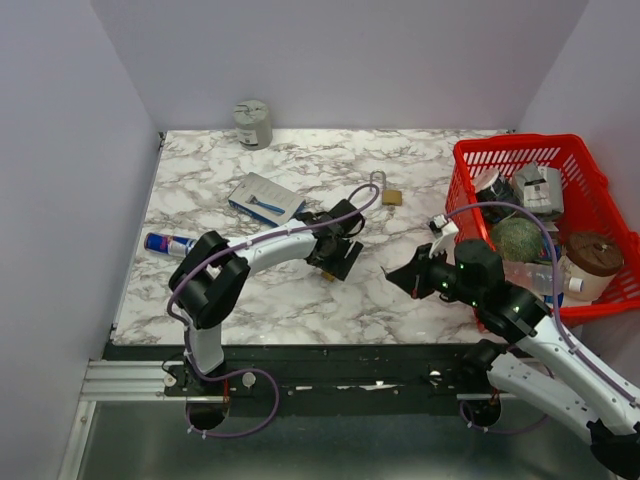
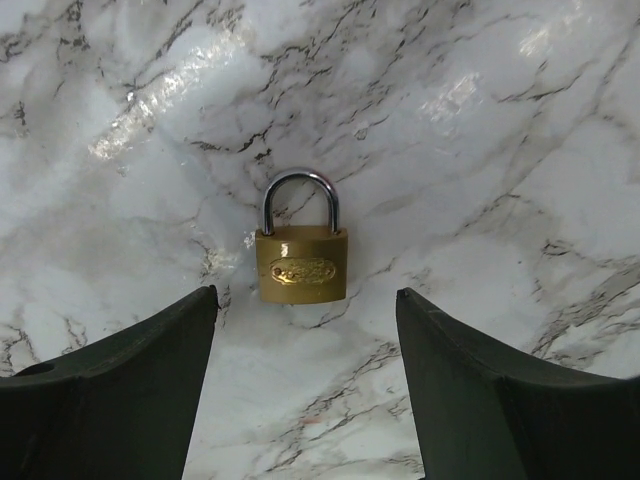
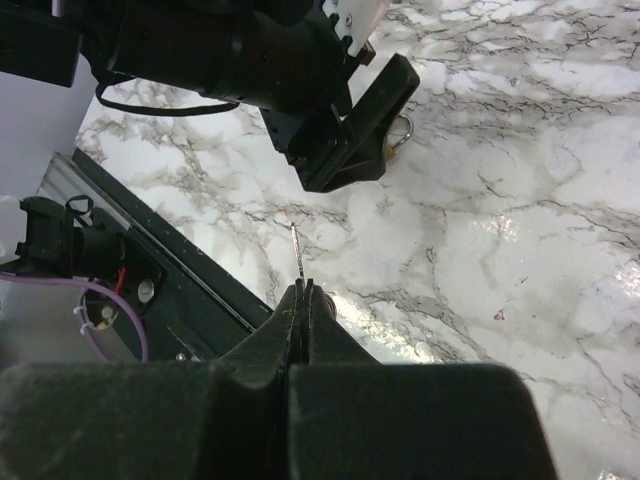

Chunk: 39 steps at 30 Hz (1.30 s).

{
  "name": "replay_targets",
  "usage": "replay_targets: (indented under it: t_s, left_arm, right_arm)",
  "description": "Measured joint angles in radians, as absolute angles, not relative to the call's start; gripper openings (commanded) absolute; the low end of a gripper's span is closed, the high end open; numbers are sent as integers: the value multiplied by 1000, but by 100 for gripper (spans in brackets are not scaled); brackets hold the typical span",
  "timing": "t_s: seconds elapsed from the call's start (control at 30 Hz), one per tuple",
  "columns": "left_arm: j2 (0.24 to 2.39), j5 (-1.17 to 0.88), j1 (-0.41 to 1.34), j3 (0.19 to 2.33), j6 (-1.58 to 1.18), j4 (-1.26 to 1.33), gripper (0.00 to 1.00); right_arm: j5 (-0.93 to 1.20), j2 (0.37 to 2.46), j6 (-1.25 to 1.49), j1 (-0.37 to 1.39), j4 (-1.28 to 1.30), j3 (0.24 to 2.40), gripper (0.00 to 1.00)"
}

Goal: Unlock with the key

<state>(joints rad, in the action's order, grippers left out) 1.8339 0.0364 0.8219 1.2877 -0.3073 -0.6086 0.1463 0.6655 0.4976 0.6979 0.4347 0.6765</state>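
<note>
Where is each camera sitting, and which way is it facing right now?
Top: fixed above and behind the arm bases, looking down on the table; both arms show.
Left wrist: on the left arm, looking down at the padlock between the fingers of the open left gripper.
Right wrist: on the right arm, looking past the shut right gripper pinching the key, toward the left gripper.
Shared: the padlock appears in the top and left wrist views.

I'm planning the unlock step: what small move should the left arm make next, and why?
Probably advance the open left gripper over the padlock body and close. It lies flat, untouched, centred between the jaws, while the right gripper pinches the key.
</note>
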Motion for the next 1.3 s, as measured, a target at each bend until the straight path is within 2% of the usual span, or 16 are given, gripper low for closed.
replay_targets:
  t_s: [0.37, 0.93, 1.03, 1.07, 1.13, 1.17, 1.2, 1.23, 1.3]
  left_arm:
    - [1896, 27, 812, 1323, -235, -653, 73]
    - [1945, 20, 812, 1347, -224, -638, 58]
    - [1946, 19, 810, 1347, -224, -635, 51]
    - [1946, 18, 809, 1347, -224, -632, 42]
    - [1947, 14, 805, 1347, -225, -627, 30]
    - [1947, 6, 803, 1346, -226, -626, 13]
    - [1947, -1, 802, 1346, -225, -625, 4]
    - [1947, -14, 799, 1346, -231, -625, 0]
    - [1945, -40, 791, 1346, -236, -617, 0]
  right_arm:
    - [146, 654, 498, 698, 435, 664, 1]
    - [148, 659, 506, 698, 435, 651, 1]
    - [148, 659, 507, 698, 435, 651, 1]
    - [148, 659, 507, 698, 435, 651, 1]
    - [148, 658, 508, 698, 435, 651, 1]
    - [148, 658, 508, 698, 435, 651, 1]
    - [148, 658, 508, 698, 435, 651, 1]
    - [147, 658, 508, 698, 435, 651, 1]
    - [146, 659, 508, 698, 436, 651, 1]
